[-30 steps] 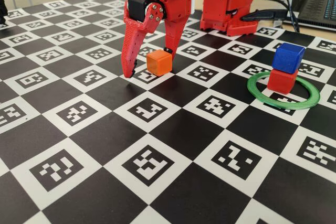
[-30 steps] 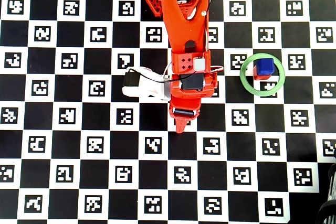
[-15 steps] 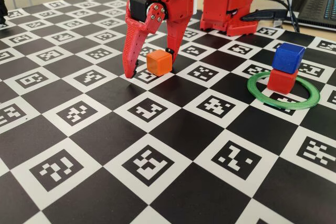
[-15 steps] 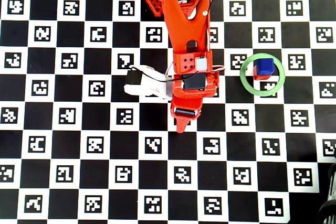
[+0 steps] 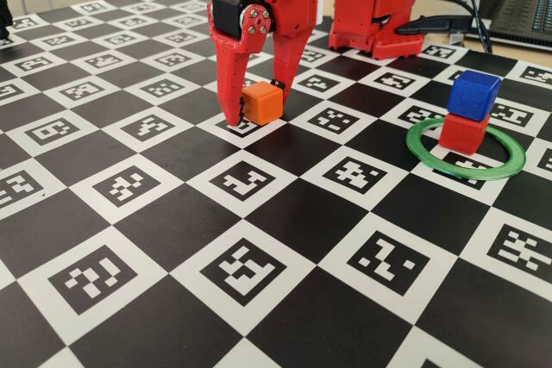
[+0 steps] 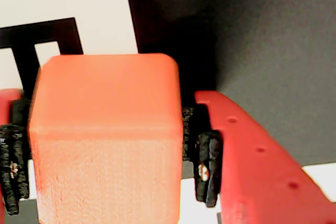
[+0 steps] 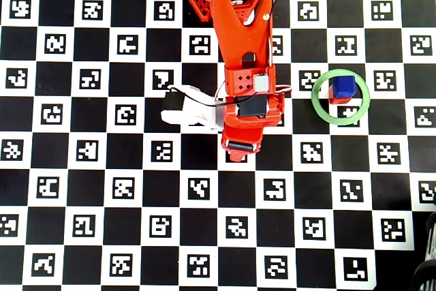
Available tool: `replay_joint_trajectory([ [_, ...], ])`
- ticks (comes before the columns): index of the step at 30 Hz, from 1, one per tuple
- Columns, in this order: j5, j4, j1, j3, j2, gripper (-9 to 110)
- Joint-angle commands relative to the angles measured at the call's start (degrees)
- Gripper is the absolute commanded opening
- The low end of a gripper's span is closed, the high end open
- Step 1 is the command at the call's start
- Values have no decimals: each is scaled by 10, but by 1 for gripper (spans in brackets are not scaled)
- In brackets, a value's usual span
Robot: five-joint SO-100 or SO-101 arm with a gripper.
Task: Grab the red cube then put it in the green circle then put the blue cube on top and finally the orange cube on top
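Note:
The orange cube (image 5: pixel 261 102) rests on the checkered board, and my gripper (image 5: pixel 256 106) is shut on it, one finger on each side. In the wrist view the orange cube (image 6: pixel 105 135) fills the space between the black pads (image 6: pixel 207 166) of my gripper (image 6: pixel 107 171), which touch both its flanks. From overhead the arm hides this cube; my gripper (image 7: pixel 235 155) points down the board. The blue cube (image 5: pixel 473 95) sits on the red cube (image 5: pixel 463 133) inside the green circle (image 5: pixel 466 175), to the right. The overhead view shows the same blue cube (image 7: pixel 344 85), red cube (image 7: pixel 338 99) and green circle (image 7: pixel 315 100).
The arm's red base (image 5: pixel 375 6) stands at the back of the board. A laptop (image 5: pixel 522 6) and cables lie behind it at the right. A white camera housing (image 7: pixel 180 108) sticks out from the wrist to the left.
The left finger has swung in from about a cube-width away and now touches the orange cube. The gripper went from open to shut around it. The cube has not moved.

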Motion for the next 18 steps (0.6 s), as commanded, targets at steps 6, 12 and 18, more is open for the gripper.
replay_joint_trajectory([
  [6, -8, 18, 1, -19, 34, 11],
  [12, 9, 103, 20, -75, 54, 12],
  [18, 60, 231, 37, -149, 96, 12],
])
